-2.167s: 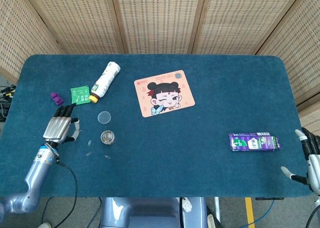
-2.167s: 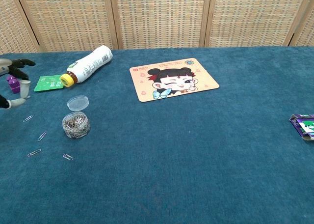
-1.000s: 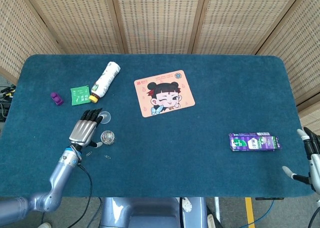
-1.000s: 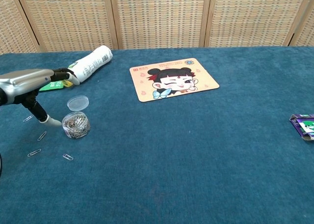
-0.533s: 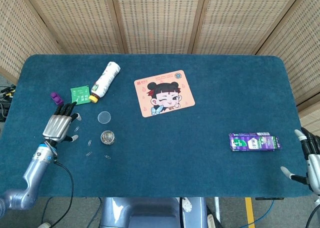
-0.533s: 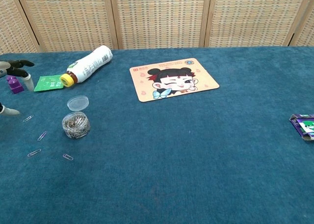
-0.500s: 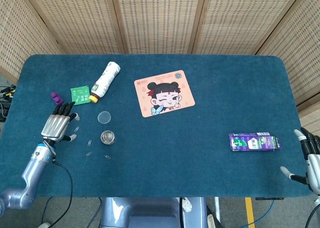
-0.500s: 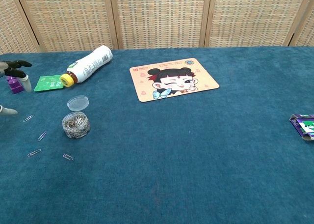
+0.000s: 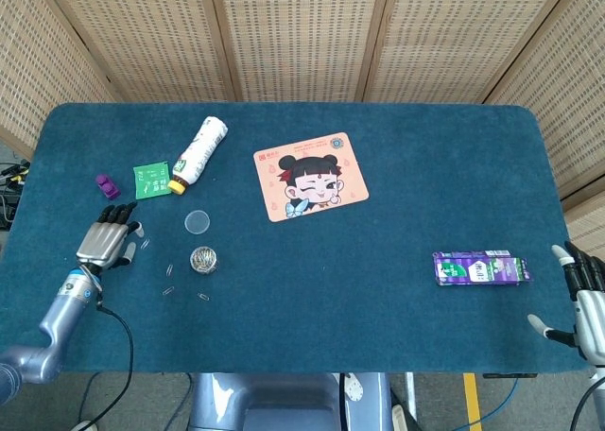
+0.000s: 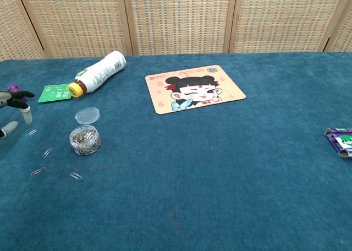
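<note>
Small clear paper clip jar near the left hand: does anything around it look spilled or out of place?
Yes. The small clear paper clip jar stands open, its round clear lid lies on the blue cloth beside it, and loose paper clips lie scattered to its left.

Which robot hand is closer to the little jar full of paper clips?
The left hand. It hovers just left of the jar of paper clips, among loose clips. The right hand is far off at the table's right edge.

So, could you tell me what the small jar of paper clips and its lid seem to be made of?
The jar looks like clear glossy plastic: the paper clips show through its wall. The lid, lying apart beside it, seems the same clear plastic, the blue cloth visible through it. Glass cannot be ruled out.
</note>
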Controlling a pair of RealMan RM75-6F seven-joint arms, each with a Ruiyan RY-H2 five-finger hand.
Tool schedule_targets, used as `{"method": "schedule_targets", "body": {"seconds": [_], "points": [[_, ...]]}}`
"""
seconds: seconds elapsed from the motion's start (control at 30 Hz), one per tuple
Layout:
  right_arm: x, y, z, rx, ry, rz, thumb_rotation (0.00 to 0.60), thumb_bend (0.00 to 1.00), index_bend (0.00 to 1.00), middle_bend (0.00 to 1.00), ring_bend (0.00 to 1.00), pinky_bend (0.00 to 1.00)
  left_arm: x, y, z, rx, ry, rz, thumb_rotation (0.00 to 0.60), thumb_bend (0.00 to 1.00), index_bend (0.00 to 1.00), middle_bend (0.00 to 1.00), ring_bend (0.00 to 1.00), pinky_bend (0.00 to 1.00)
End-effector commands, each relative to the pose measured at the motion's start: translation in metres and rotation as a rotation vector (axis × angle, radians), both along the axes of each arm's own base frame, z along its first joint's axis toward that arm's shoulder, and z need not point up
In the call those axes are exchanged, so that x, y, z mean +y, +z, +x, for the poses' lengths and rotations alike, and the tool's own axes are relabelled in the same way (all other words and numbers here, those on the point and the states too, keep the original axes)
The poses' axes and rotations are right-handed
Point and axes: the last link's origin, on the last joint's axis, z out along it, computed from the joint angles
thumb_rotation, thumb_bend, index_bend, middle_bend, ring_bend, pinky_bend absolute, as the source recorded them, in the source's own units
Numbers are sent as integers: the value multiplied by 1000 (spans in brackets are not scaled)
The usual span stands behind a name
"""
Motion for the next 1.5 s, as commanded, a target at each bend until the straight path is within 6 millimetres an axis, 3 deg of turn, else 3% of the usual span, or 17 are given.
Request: {"method": "schedule_targets", "body": {"seconds": [0.03,0.27,0.97,1.5], "points": [[0,0,0,-1,0,0,600,0,0,0,0,0,0,-2,-2,4,34,-6,600,794,387,0,0,0],[1,2,0,-6,3,-2,600,0,0,0,0,0,1,2,-2,-8,69,5,600,835,375,0,0,0],[1,3,-1,-12,1,-4,600,0,0,0,0,0,3,-15,10,4,106,-14,600,844,359,0,0,0],[2,4,-1,-14,2,-6,600,0,0,0,0,0,-12,-18,31,4,39,-95,600,844,359,0,0,0]]}}
